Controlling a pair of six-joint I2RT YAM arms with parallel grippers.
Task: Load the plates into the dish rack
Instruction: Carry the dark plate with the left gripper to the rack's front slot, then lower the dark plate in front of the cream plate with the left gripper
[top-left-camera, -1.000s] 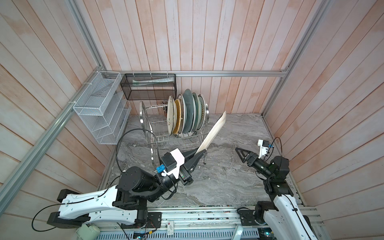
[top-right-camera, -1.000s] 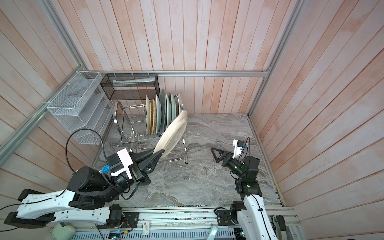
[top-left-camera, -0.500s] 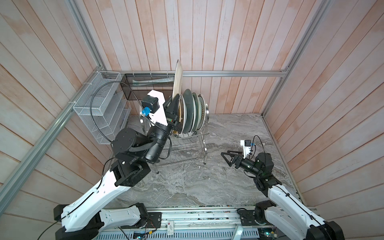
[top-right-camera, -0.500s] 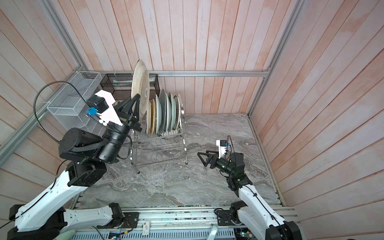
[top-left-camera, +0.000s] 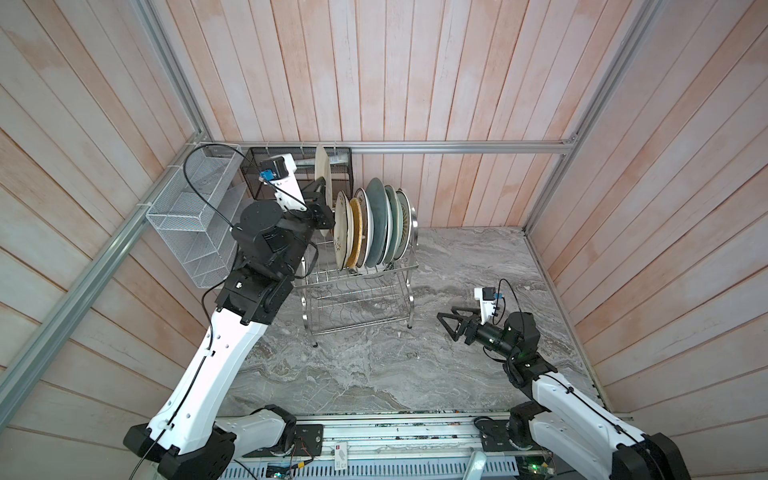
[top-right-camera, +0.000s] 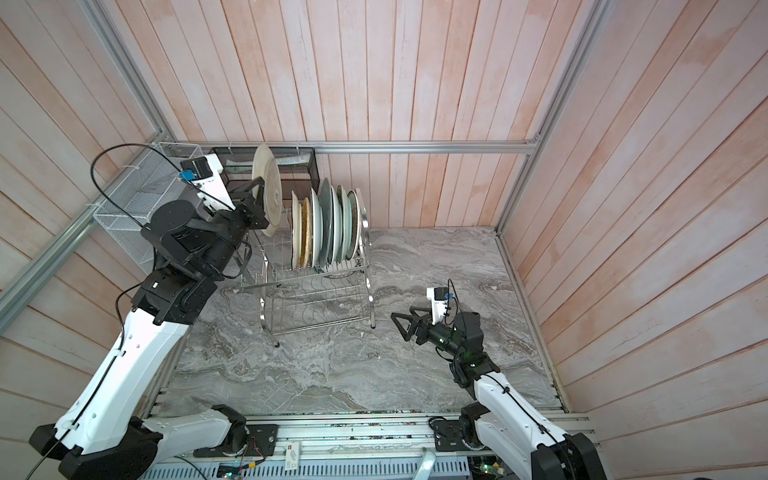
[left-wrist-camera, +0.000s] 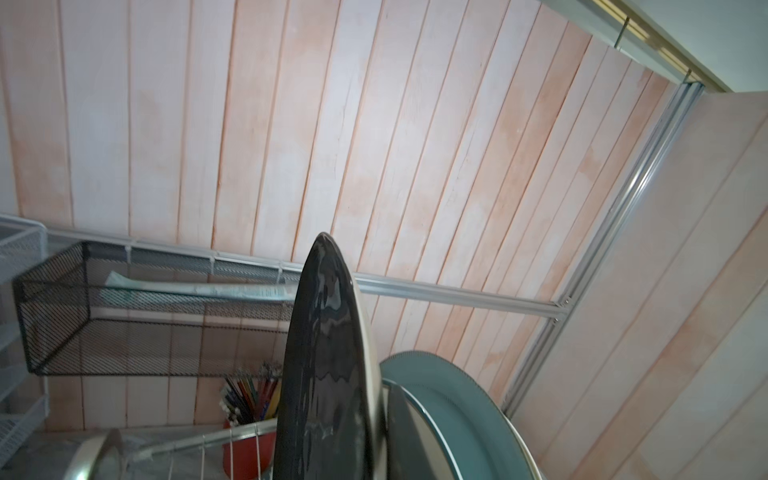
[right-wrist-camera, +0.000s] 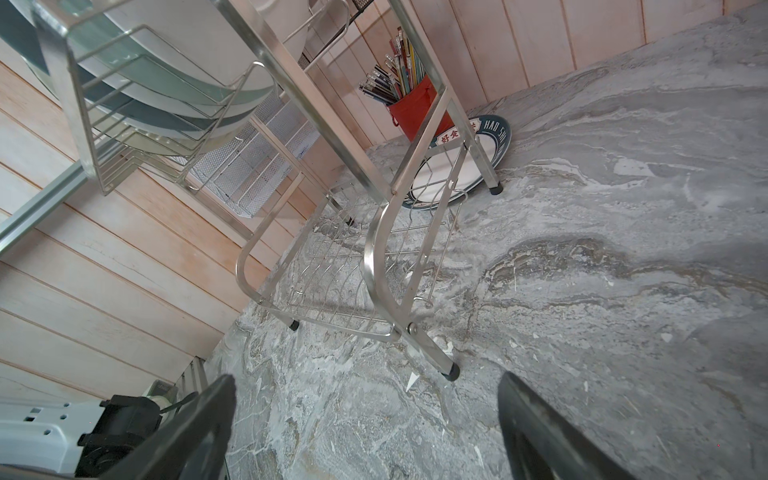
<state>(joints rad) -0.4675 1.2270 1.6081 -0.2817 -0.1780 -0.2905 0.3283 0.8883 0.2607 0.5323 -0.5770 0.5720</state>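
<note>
My left gripper (top-left-camera: 323, 188) is shut on the lower rim of a plate (top-left-camera: 322, 172) with a cream back and a glossy dark face (left-wrist-camera: 324, 353). It holds the plate upright above the left end of the dish rack's (top-left-camera: 357, 291) upper tier. Several plates (top-left-camera: 374, 224) stand on edge in that tier, and a cream one (left-wrist-camera: 457, 415) is nearest the held plate. Another plate (right-wrist-camera: 490, 137), white with a dark lettered rim, lies flat on the table behind the dish rack's (right-wrist-camera: 374, 257) legs. My right gripper (top-left-camera: 451, 320) hovers open and empty, low over the table, right of the rack.
A white mesh organiser (top-left-camera: 195, 216) and a black mesh basket (top-left-camera: 257, 174) hang on the walls left of and behind the rack. A red cup of sticks (right-wrist-camera: 415, 112) stands behind the rack. The rack's lower tier (top-right-camera: 316, 299) holds nothing.
My left arm swung the plate back and left from in front of the rack to above its left end, then lowered it a little. My right gripper drifted slightly left, still open.
</note>
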